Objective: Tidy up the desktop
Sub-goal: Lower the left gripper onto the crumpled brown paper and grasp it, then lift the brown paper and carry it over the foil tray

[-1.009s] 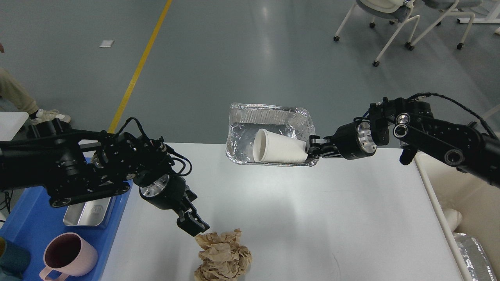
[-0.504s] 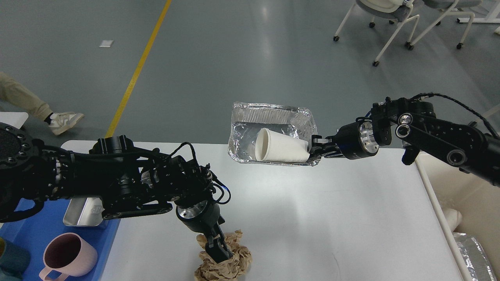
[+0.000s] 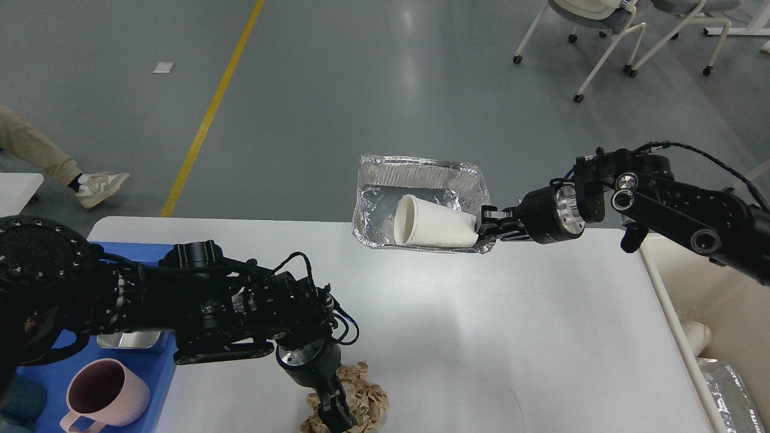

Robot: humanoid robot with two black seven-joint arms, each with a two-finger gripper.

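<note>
The white desktop (image 3: 481, 337) fills the lower half of the head view. A crumpled brown paper ball (image 3: 367, 398) lies at its front edge. My left gripper (image 3: 335, 412) points down and presses into the ball's left side; its fingers read as one dark mass. My right gripper (image 3: 488, 226) is shut on the right rim of a foil tray (image 3: 421, 177) and holds it up over the desktop's far edge. A white paper cup (image 3: 436, 228) lies on its side in the tray.
A blue plastic tray (image 3: 161, 385) at the left holds a pink mug (image 3: 102, 394) and a metal box (image 3: 129, 340). A cream bin (image 3: 722, 300) stands at the right with foil (image 3: 728, 391) inside. Chairs (image 3: 601, 24) stand far back.
My left arm has swung right and down, from beside the paper ball onto it. My right gripper has kept the foil tray in nearly the same place.
</note>
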